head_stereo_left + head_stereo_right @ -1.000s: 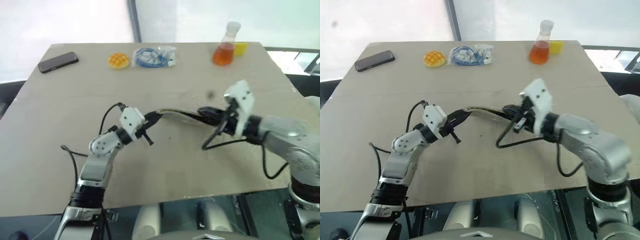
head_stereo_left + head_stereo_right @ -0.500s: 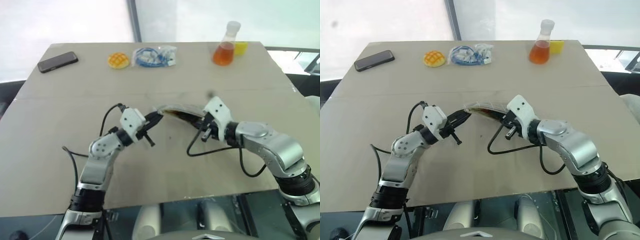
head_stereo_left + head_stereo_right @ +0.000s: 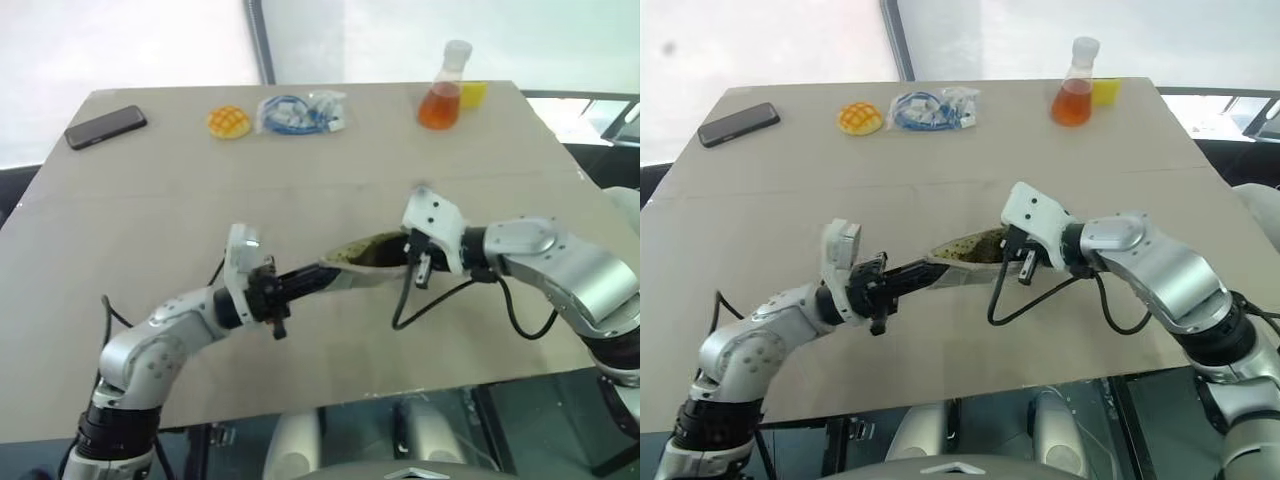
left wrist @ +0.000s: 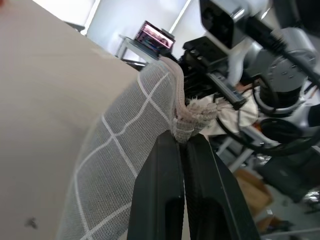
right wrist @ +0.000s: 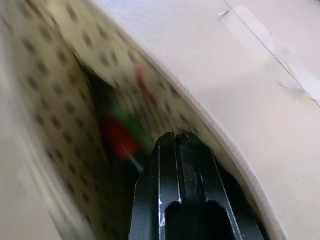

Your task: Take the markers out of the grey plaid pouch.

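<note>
So the grey plaid pouch (image 3: 355, 268) hangs stretched above the tabletop (image 3: 150, 200) between both arms. Left end effector (image 4: 183, 150) is clamped tight on its one end, right end effector (image 5: 179, 142) closed inside the open mouth. Markers (image 5: 120, 135) sit inside, red and green, against the dotted lining.

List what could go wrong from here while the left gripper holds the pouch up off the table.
1. The left gripper pinches only the thin seam edge of the grey plaid pouch; the fabric may slip free.
2. The markers lie deep inside; the right gripper, shut inside the pouch mouth, cannot pick them without opening.
3. If the pouch is tipped, the markers might roll off the table.
</note>
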